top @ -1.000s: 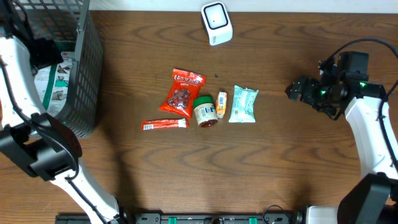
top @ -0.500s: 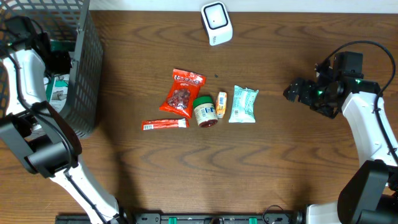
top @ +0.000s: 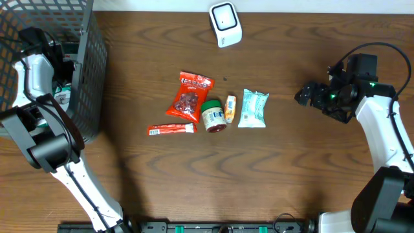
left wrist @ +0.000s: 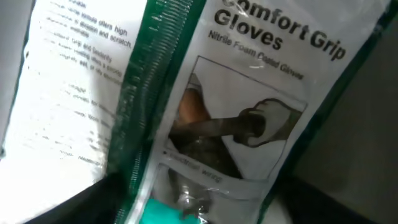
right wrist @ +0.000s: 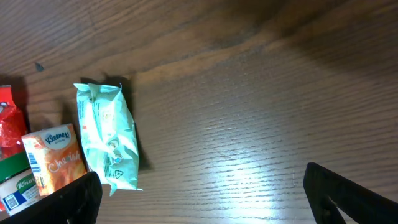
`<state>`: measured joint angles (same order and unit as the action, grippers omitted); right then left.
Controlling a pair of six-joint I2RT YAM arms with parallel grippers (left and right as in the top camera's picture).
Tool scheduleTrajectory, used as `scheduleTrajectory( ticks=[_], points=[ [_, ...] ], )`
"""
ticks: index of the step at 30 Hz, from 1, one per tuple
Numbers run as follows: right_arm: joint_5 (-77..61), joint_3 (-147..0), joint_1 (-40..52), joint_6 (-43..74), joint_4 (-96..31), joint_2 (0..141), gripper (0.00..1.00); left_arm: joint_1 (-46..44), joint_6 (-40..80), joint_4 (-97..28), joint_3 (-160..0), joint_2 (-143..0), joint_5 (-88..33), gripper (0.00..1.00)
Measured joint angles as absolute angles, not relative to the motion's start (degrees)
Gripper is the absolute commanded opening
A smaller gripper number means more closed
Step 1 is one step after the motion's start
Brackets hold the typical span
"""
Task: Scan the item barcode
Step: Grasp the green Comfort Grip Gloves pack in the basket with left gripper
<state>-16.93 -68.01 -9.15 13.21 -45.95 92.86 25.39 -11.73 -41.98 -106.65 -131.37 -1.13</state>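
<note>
We've got the left fingers (top: 58, 61) down inside the wire basket (top: 90, 77), with the glove pack (left wrist: 249, 124) right under them, filling our wrist cam. They're spread, not pinching. The right fingers (right wrist: 68, 199) are wide apart, nothing btwn them, hovering over bare table (right wrist: 261, 93). Ahead of them & off to one side we see the mint wipes pack (right wrist: 106, 137), w/ the Kleenex pack (right wrist: 56, 155) just beside it. The scanner (top: 224, 24) sits well apart from both sets of fingers.
</note>
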Motion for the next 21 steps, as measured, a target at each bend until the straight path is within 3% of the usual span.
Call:
scheduleTrajectory(
  ticks=[6,15,21],
  points=[
    [-16.9,-68.0,-9.1,13.2,-46.0,92.9,0.99,25.4,-12.1,-42.0,-107.1,-131.8,0.3,0.08],
    [-16.9,-68.0,-9.1,13.2,-46.0,92.9,0.99,25.5,-11.8,-42.3,-107.2,-131.0,0.6,0.07],
    [-16.9,-68.0,-9.1,13.2,-46.0,92.9,0.99,25.4,-8.2,-39.5,-104.9,-121.7,-0.1,0.07]
  ],
)
